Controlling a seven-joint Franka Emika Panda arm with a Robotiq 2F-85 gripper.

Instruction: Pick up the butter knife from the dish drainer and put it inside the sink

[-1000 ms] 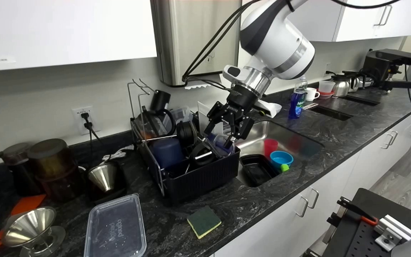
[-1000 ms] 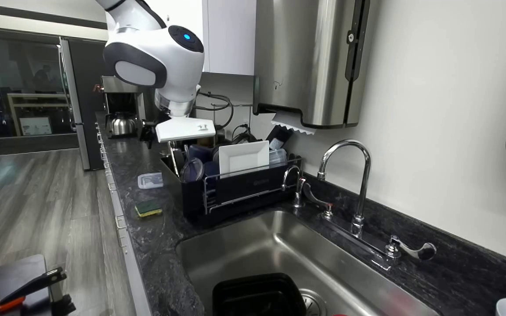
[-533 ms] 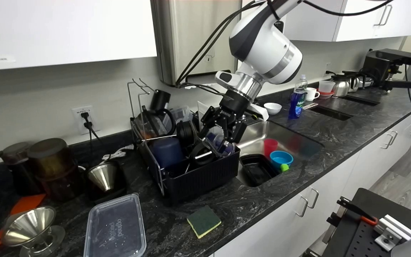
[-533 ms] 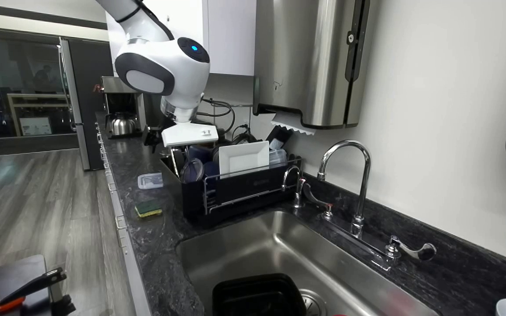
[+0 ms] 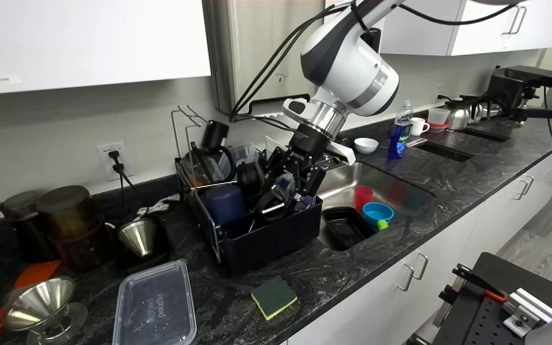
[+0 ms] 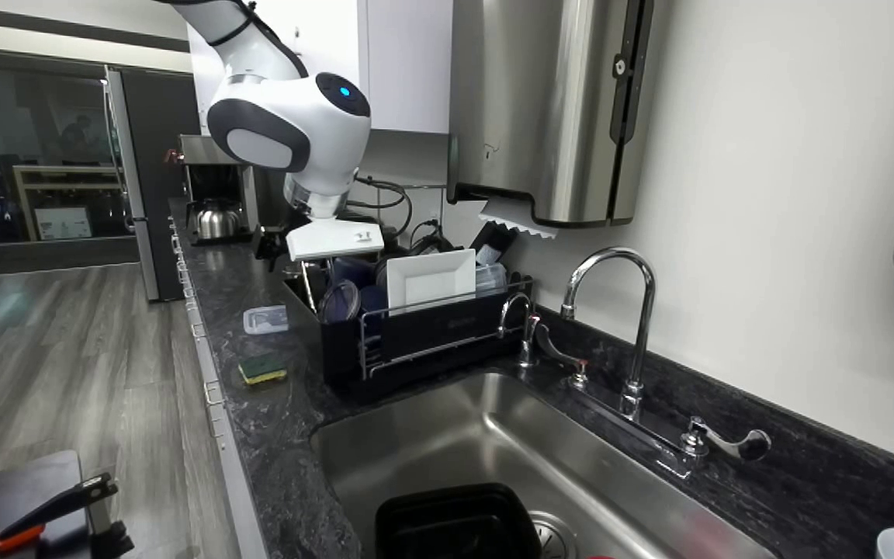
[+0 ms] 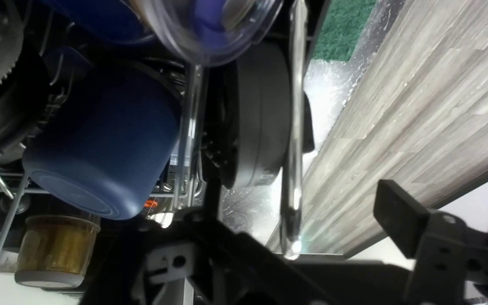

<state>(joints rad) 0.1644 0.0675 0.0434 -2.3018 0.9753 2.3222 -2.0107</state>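
The claw hangs low over the drainer, its fingers well apart and clamped on nothing. The knife, judged to be the long polished metal piece, stands in the drainer and runs between the fingers, apparently a little nearer the finger on the side of the mug; no contact with either finger is seen. The step in hand appears to be the grasp, best done by centring the claw first, so that both fingers meet the knife together and do not tip it. Just beside the knife sits a black piece, which a closing finger could catch; whether the two touch cannot be told. The handle of a clear cup passes close to the mug-side finger, so sideways travel should be small. Once gripped, the knife should be drawn out along its own length until its hidden lower end clears the drainer's wall. Farther off, the sink adjoins the drainer. A tray, a red cup and a blue cup occupy part of it; bare steel offers the safer landing.
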